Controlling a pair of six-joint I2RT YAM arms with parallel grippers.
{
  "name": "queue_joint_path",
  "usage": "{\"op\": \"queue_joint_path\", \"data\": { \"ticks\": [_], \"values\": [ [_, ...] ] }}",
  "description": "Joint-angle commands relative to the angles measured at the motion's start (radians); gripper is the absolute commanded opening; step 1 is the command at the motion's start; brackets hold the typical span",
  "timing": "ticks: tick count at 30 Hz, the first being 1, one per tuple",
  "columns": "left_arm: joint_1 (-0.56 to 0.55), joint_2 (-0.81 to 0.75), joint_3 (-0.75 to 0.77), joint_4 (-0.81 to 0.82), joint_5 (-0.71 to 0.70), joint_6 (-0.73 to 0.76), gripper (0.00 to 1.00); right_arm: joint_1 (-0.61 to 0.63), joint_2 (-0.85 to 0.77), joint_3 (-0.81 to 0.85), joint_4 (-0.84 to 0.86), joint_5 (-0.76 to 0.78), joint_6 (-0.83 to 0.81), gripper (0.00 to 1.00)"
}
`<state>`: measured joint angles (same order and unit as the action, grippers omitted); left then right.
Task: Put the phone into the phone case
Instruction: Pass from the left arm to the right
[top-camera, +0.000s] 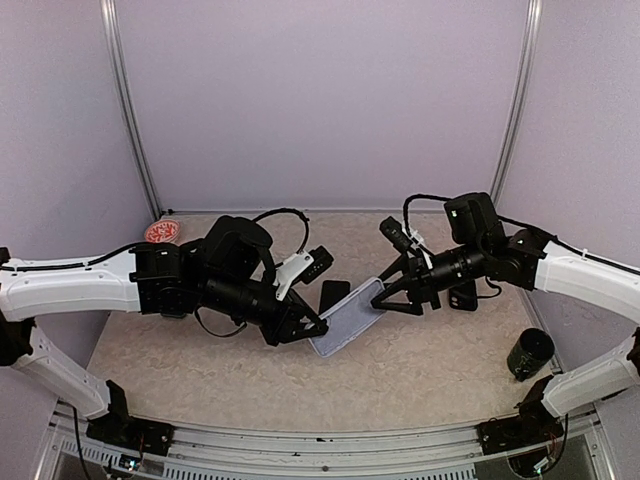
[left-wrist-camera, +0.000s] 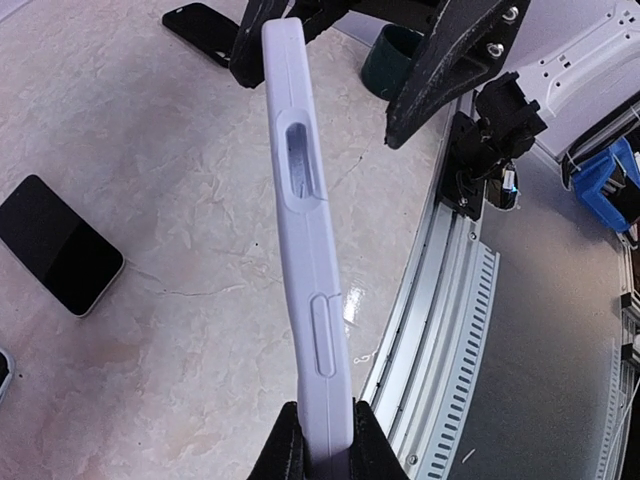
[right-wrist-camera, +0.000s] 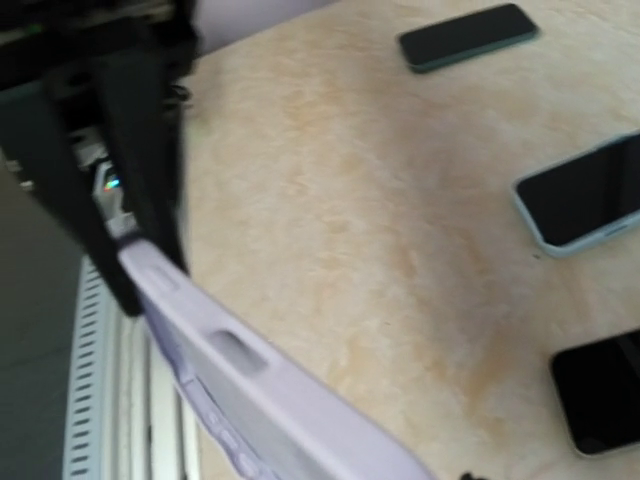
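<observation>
Light: bright, even, overhead.
Shadows: soft, faint on counter (top-camera: 430, 350).
Glare: small patch on counter beside phone case (left-wrist-camera: 312, 250), left wrist view.
Blur: right wrist view smeared throughout.
Distortion: left wrist edges curve.

White arm shells (top-camera: 60, 285), black joints (top-camera: 235, 250), looping black cables (top-camera: 285, 210), silver screws (left-wrist-camera: 492, 47)

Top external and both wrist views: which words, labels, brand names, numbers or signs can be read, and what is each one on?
No text can be read in any view.
Phone case: plain lilac, no mark visible on it.
Phones: screens dark, nothing displayed.
Red and white disc at the table's far left corner: has light markings, too small to read.
</observation>
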<state>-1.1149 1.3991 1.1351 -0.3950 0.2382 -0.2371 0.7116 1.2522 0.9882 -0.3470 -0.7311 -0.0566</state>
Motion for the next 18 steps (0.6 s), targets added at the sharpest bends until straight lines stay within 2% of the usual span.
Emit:
{"op": "queue_joint_path", "data": {
  "ticks": [1, 9, 12, 18],
  "values": [
    [0.006, -0.016, -0.001, 0.005, 0.054, 0.040, 0.13, 0.006, 0.014, -0.003, 0.002, -0.111, -0.031, 0.57],
    [0.007, -0.028, -0.008, -0.001, 0.069, 0.062, 0.13, 0.006, 0.040, -0.009, 0.003, -0.198, -0.039, 0.35],
    [0.010, -0.030, -0.014, 0.000, 0.075, 0.067, 0.13, 0.006, 0.049, -0.010, 0.000, -0.216, -0.042, 0.32],
    [0.022, -0.047, -0.026, 0.007, 0.093, 0.079, 0.14, 0.006, 0.065, -0.010, -0.012, -0.246, -0.043, 0.19]
  ]
}}
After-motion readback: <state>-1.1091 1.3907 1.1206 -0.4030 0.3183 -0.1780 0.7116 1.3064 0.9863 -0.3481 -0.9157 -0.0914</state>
